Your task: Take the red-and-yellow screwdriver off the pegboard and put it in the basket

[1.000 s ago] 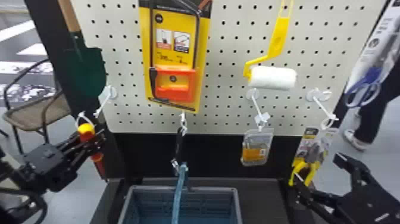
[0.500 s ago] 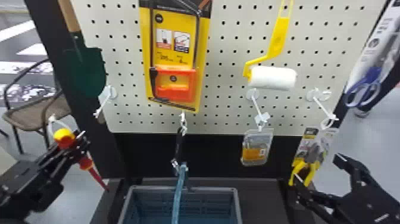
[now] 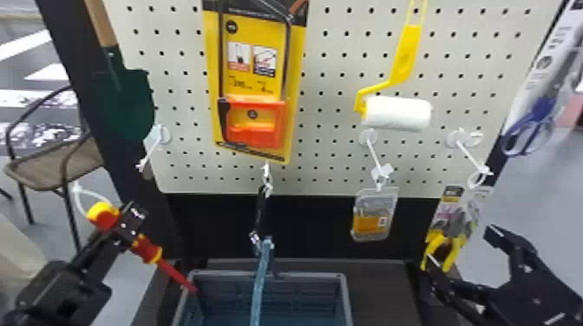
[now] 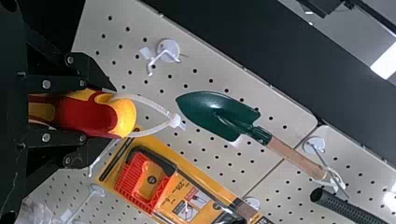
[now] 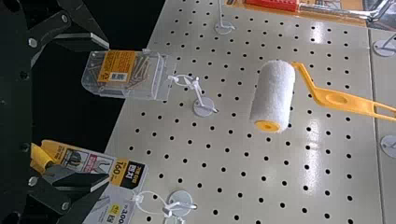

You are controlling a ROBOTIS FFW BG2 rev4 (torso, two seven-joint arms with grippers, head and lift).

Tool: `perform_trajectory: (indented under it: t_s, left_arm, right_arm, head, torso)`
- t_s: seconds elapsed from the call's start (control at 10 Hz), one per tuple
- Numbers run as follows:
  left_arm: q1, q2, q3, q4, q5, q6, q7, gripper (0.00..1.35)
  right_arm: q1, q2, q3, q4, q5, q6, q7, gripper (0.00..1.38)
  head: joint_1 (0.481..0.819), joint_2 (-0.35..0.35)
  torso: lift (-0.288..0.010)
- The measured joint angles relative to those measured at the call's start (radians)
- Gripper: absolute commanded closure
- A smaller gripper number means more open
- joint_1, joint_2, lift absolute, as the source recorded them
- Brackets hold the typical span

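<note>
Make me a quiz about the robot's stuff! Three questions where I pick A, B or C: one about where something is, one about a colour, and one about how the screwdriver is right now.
1. In the head view, where is the paint roller compared with the yellow saw pack?
A) To its left
B) To its right
C) Right below it

2. What colour is the blade of the trowel?
A) Green
B) Blue
C) White

3. How is the screwdriver now?
A) Hanging from a hook
B) Lying in the basket
C) Held by its handle

Answers:
1: B, because the roller hangs farther right on the head view's board.
2: A, because the blade is dark green below its wooden handle.
3: C, because the left gripper is shut on the handle and the white loop is on no hook.
</note>
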Motion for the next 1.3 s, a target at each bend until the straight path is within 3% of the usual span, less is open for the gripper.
perform_trajectory:
  t_s: [0.3, 0.7, 1.0, 1.3]
  left_arm:
    - [0.055, 0.000, -0.077, 0.031, 0.079, -0.040, 0.066, 1.05]
    - [0.036, 0.000, -0.170, 0.197, 0.159, -0.121, 0.070, 1.05]
    - [-0.002, 0.013, -0.227, 0.289, 0.170, -0.152, 0.065, 1.05]
    - [-0.044, 0.018, -0.260, 0.393, 0.122, -0.169, 0.043, 1.05]
  right_arm:
    - [0.003, 0.001, 0.000, 0.001, 0.001, 0.000, 0.000, 0.28]
    - [0.003, 0.001, 0.000, -0.006, 0.000, 0.000, 0.000, 0.28]
    - [0.003, -0.001, 0.000, -0.008, 0.000, 0.000, 0.003, 0.28]
    - [0.003, -0.001, 0.000, -0.008, 0.000, 0.000, 0.005, 0.28]
  head:
    - [0.549, 0.000]
    - [0.549, 0.000]
    - [0.549, 0.000]
    - [0.549, 0.000]
  torso:
    - [-0.100]
    - [-0.100]
    - [-0.100]
    - [-0.100]
